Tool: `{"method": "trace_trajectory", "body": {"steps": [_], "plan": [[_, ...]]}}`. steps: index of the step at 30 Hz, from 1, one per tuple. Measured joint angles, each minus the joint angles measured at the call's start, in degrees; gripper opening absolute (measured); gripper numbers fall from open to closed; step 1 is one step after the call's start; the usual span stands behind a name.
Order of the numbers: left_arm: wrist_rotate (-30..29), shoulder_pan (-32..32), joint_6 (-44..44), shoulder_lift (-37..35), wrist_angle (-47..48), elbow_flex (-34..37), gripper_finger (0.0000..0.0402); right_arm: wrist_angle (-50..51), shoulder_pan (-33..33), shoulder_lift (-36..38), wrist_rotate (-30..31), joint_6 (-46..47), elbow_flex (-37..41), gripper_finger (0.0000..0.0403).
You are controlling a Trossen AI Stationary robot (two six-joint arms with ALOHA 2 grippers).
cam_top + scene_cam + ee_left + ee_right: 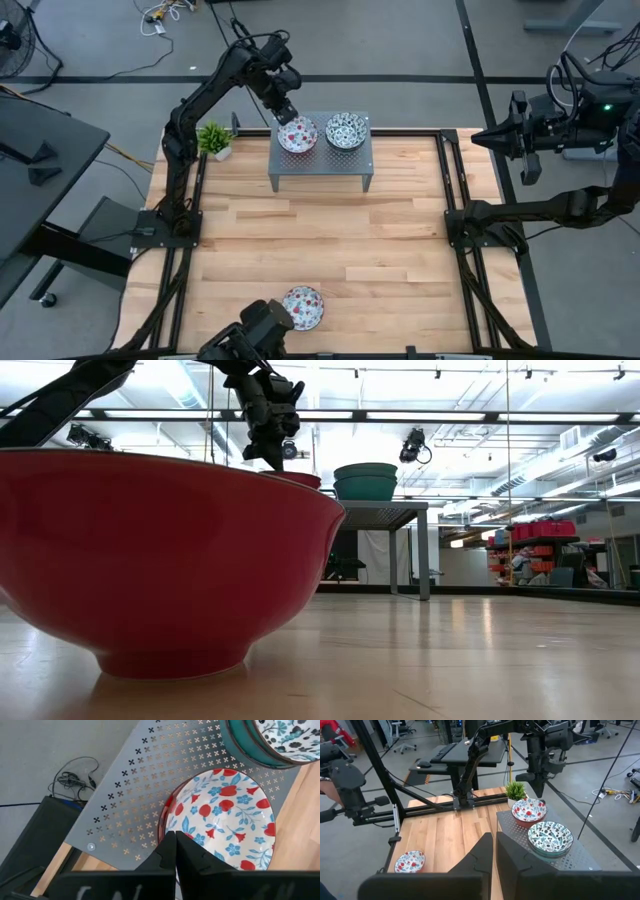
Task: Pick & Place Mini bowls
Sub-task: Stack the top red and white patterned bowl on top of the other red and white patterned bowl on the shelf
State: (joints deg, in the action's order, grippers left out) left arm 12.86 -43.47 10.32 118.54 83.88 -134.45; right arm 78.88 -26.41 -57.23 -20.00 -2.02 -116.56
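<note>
A reddish-pink mini bowl (297, 135) (225, 820) rests on its foot on the grey perforated stand (320, 165), next to a stack of green-teal mini bowls (345, 131) (550, 837). My left gripper (175, 842) (539, 794) is shut and points steeply down, just above that reddish bowl's far-left rim; no touch shows. Another reddish-pink mini bowl (302, 307) (160, 560) sits at the table's near edge. My right gripper (494, 842) (478, 137) is shut and waits raised beyond the table's right edge.
A small potted plant (215, 138) stands at the table's far left corner, beside the stand. Black rails (455, 200) run along the table's left and right sides. Bare wooden tabletop (330, 240) lies between the stand and the near bowl.
</note>
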Motion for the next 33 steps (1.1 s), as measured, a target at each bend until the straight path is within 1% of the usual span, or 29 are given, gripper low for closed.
{"method": "trace_trajectory", "body": {"steps": [25,33], "plan": [[-0.07,0.64,-1.72,0.0,-0.1,0.0,0.0,0.01,-0.01,0.0,0.0,0.0,0.01,0.0025],[-0.17,0.6,-1.74,0.0,-1.85,0.37,0.0,0.0,-0.02,0.0,0.0,0.0,0.0,0.0025]]}}
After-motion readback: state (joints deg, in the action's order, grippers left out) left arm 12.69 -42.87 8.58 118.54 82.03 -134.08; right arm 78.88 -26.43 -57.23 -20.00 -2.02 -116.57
